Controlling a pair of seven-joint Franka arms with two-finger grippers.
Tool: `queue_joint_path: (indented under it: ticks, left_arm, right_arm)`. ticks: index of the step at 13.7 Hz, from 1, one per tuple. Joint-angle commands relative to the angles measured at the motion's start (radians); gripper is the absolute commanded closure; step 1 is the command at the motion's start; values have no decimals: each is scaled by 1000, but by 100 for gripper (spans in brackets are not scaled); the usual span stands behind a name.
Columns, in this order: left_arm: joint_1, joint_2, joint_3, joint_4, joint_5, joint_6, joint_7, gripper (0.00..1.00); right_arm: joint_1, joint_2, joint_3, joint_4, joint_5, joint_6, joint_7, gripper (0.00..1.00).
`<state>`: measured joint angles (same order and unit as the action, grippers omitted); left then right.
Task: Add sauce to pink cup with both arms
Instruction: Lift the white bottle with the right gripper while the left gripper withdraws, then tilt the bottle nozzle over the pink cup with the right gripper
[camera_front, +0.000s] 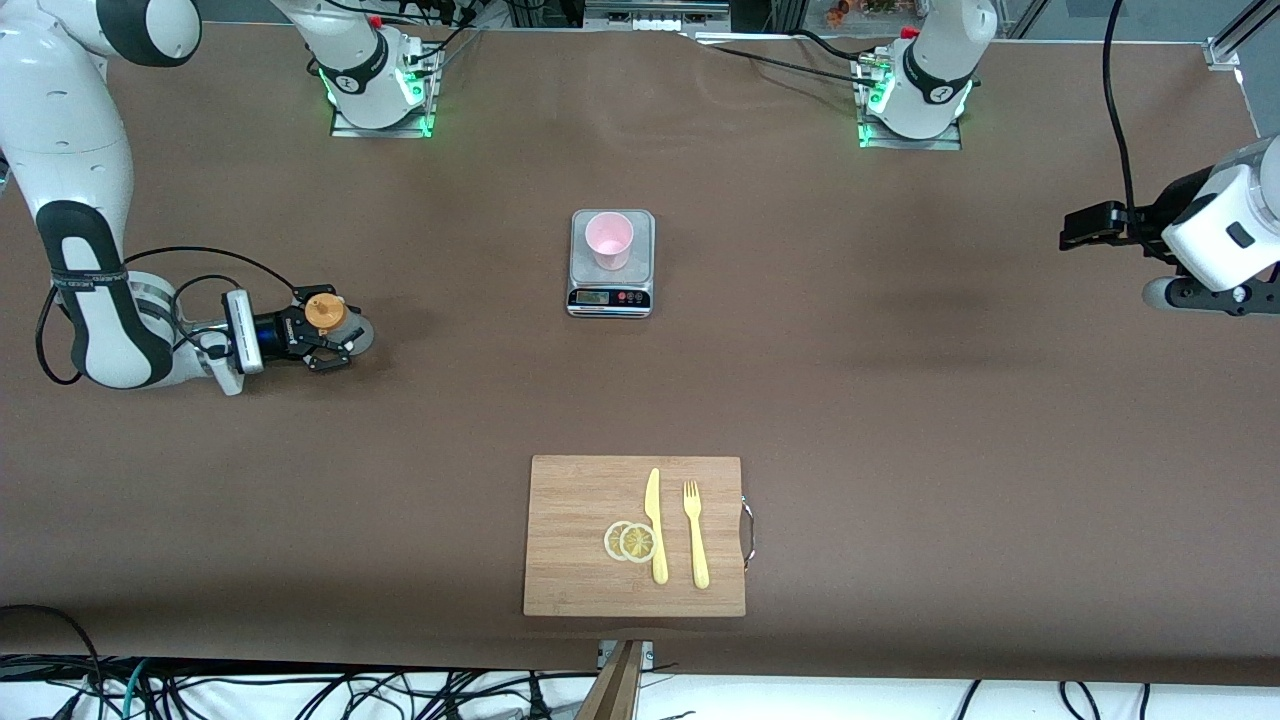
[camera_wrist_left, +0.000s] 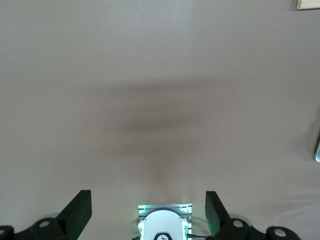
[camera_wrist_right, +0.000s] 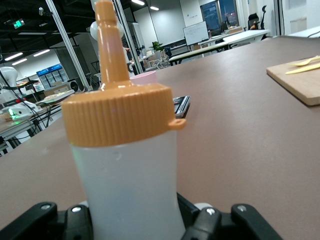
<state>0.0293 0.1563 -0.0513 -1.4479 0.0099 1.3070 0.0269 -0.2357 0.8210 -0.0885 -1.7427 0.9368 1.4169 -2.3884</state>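
The sauce bottle (camera_front: 326, 314), whitish with an orange nozzle cap, stands on the table toward the right arm's end. My right gripper (camera_front: 325, 338) is shut on its body low down. In the right wrist view the bottle (camera_wrist_right: 125, 185) fills the space between the fingers (camera_wrist_right: 195, 220). The pink cup (camera_front: 609, 240) stands upright on a small scale (camera_front: 611, 297) mid-table; its rim (camera_wrist_right: 145, 76) peeks past the bottle. My left gripper (camera_front: 1200, 295) hangs open and empty high over the left arm's end of the table, its fingers (camera_wrist_left: 80, 206) spread wide.
A wooden cutting board (camera_front: 580, 500) lies nearer the front camera than the scale. It carries a yellow knife (camera_front: 655, 525), a fork (camera_front: 695, 535) and two lemon slices (camera_front: 630, 541). The arm bases (camera_front: 378, 85) stand along the table edge farthest from the camera.
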Motion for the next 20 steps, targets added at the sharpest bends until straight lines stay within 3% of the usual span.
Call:
queue_joint_path:
  ticks: [1, 4, 6, 10, 14, 20]
  left_arm:
    - [18, -27, -27, -26, 58, -8, 30, 0]
    - [4, -20, -28, -14, 55, -23, 27, 0]
    - [6, -20, -35, -14, 53, -23, 30, 0]
    - [-2, -17, -47, -8, 44, -17, 28, 0]
    - [7, -1, -45, 12, 44, -17, 34, 0]
    - [12, -1, -41, 15, 44, -17, 34, 0]
  right_arm:
    - [24, -35, 4, 23, -36, -30, 166, 96]
    - [116, -97, 4, 87, -120, -16, 357, 96]
    - [202, -181, 6, 114, -238, 37, 550, 95]
    - [424, -273, 7, 190, -589, 48, 815, 95]
    - [504, -296, 136, 192, -832, 54, 1041, 95]
    - [647, -295, 205, 186, -926, 60, 1314, 93]
